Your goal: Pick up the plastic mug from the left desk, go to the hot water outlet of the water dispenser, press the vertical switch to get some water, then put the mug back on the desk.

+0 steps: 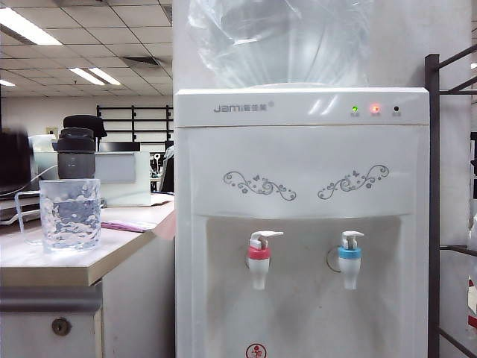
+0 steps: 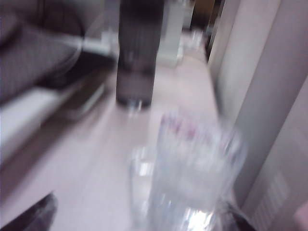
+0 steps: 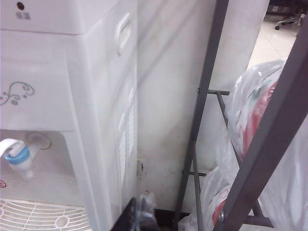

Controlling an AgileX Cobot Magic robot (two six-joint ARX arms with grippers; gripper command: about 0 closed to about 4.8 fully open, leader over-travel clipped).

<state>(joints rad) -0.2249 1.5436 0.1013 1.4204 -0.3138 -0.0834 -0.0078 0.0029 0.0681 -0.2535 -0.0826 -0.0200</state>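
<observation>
The clear plastic mug (image 1: 71, 214) stands near the front edge of the left desk (image 1: 119, 242), handle toward the left. In the blurred left wrist view the mug (image 2: 192, 163) sits between the wide-apart dark fingers (image 2: 33, 214) of my left gripper (image 2: 137, 219), which is open, with the mug close to one finger. The water dispenser (image 1: 298, 149) carries the hot water outlet (image 1: 258, 257) with a red collar, and its vertical switch (image 1: 267, 237) on top. My right gripper (image 3: 142, 214) is shut beside the dispenser's side wall (image 3: 115, 120). Neither gripper shows in the exterior view.
A smoky-grey bottle (image 1: 76, 153) with a black lid stands behind the mug. The blue-collared tap (image 1: 349, 257) is right of the red one. A dark metal rack (image 3: 202, 120) with plastic bags (image 3: 255, 106) stands right of the dispenser. A pink paper (image 1: 127, 225) lies on the desk.
</observation>
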